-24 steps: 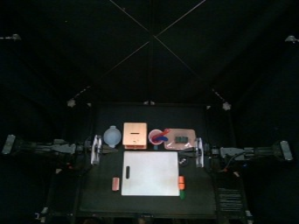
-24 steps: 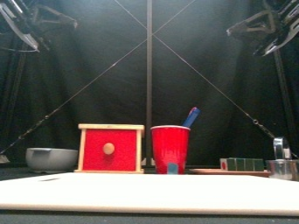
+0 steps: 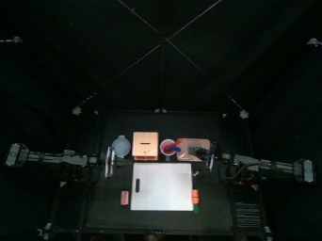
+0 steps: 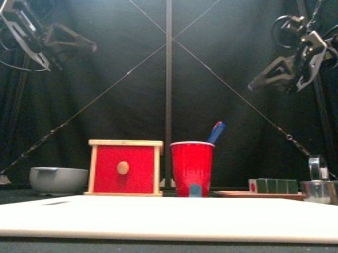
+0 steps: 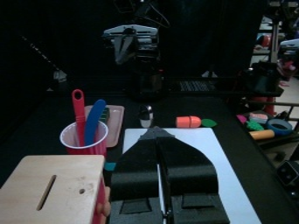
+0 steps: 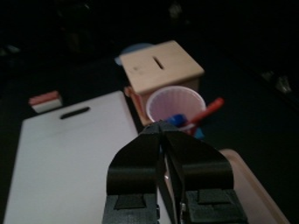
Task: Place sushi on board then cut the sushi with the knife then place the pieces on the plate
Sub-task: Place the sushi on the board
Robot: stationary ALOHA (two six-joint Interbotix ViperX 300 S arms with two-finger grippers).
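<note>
Both arms hang high over the worktop (image 3: 104, 213), one at each side, holding nothing. The left hand (image 5: 156, 133) has its 2 jaws pressed together to the left of the white cutting board (image 3: 164, 186), and the right hand (image 6: 158, 129) is likewise closed. The sushi roll (image 4: 274, 185) lies on the pink tray (image 4: 235, 194) behind the board, right of the red cup (image 4: 193, 166) holding the blue knife (image 4: 215, 130) and red knife (image 5: 77, 109). The wooden box (image 4: 126, 168) and bowl (image 4: 58, 179) stand to the left.
</note>
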